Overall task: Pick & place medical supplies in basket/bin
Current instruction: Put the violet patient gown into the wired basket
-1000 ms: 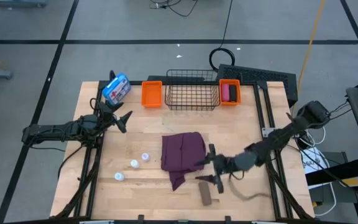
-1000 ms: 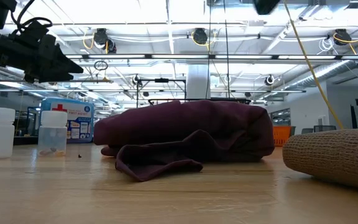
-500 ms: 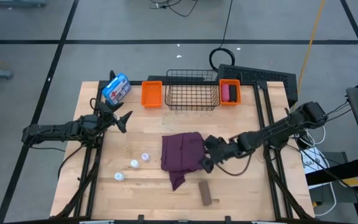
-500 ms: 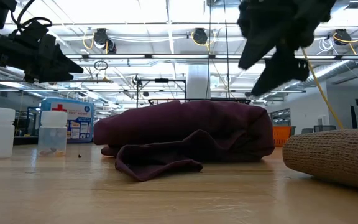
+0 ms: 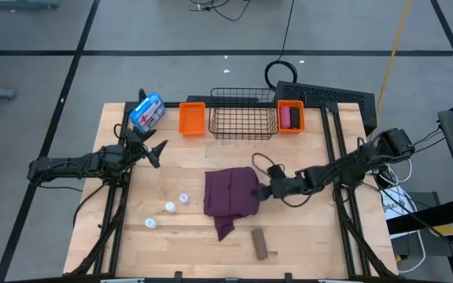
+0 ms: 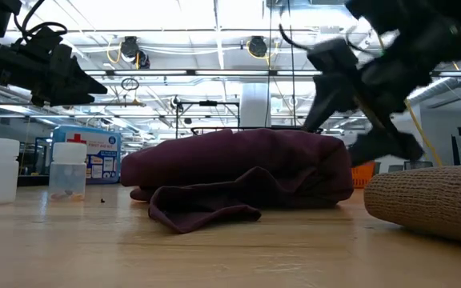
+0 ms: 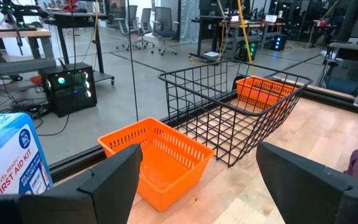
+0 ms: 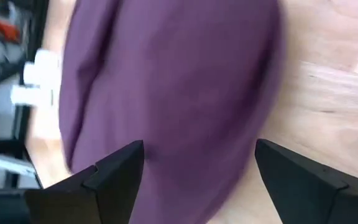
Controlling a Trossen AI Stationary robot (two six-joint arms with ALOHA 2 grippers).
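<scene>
Although one pink roll [image 5: 285, 117] and a dark item beside it already sit in the right-hand orange bin [image 5: 290, 127], most of the task looks undone. The maroon cloth [image 5: 230, 196] lies loosely folded on the table [image 5: 171, 169], just in front of the wire basket [image 5: 244, 122], which is empty as far as the high view shows. Left of the cloth, three white vials [image 5: 167, 207] stand apart from one another on the wood; the brown roll [image 5: 260, 243] lies in front of the cloth, near the table's front edge. The left-hand orange bin [image 5: 192, 119], beside the basket, appears empty. The blue-and-white first aid pouch [image 5: 146, 112] stands left of that bin. Right gripper [image 5: 263, 190] hovers at the cloth's right edge, fingers [image 8: 114, 171] spread wide with cloth between them but not pinched. Left gripper [image 5: 154, 151] waits well left of the cloth, fingers [image 7: 114, 177] also spread, holding nothing. Judgement: cloth, vials and brown roll all remain; cloth pick-up is the step in hand.
</scene>
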